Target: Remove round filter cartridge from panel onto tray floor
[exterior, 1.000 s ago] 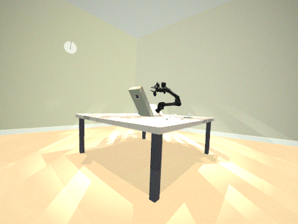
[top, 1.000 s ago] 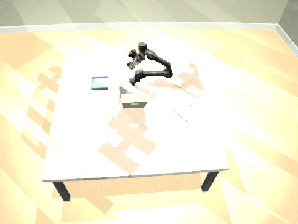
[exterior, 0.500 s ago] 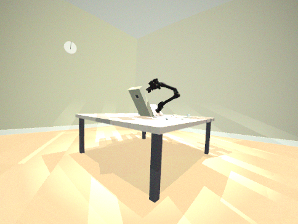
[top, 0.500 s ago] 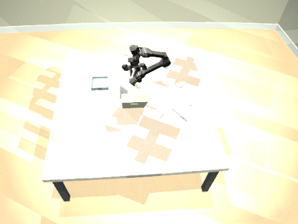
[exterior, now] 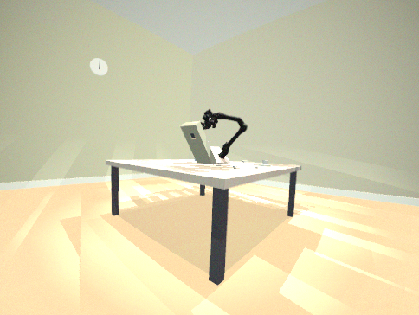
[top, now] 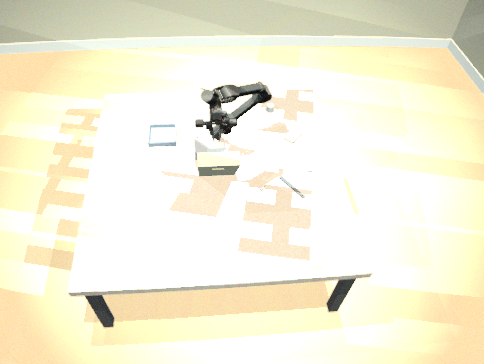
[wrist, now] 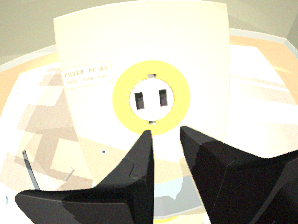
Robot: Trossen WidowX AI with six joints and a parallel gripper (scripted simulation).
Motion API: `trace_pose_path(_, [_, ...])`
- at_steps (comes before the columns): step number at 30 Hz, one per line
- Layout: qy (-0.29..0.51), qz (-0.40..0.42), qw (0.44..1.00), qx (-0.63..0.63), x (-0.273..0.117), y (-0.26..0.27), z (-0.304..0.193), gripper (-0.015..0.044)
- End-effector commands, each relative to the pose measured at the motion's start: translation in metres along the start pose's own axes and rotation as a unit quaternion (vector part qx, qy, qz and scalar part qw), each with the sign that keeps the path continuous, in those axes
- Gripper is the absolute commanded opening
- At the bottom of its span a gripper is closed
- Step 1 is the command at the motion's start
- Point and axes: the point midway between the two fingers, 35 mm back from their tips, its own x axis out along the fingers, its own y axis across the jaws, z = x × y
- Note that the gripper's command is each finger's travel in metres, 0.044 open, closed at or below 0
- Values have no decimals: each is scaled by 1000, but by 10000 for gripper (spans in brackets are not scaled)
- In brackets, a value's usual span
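Fingers (exterior: pixel 205 125) narrowed to a small gap and holding nothing, we should centre their tips on the two slots of the filter cartridge (wrist: pixel 151 99), seated in the panel (wrist: pixel 205 45) (exterior: pixel 196 144) (top: pixel 218 160), and enter squarely, without scraping the yellow ring (wrist: pixel 121 99).
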Motion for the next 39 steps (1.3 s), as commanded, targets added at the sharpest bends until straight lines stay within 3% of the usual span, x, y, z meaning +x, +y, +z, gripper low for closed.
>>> trace_pose_path(1, [4, 6, 1000, -17, 3, 1, 2, 90])
trace_pose_path(39, [3, 7, 1000, -18, 57, 3, 3, 90])
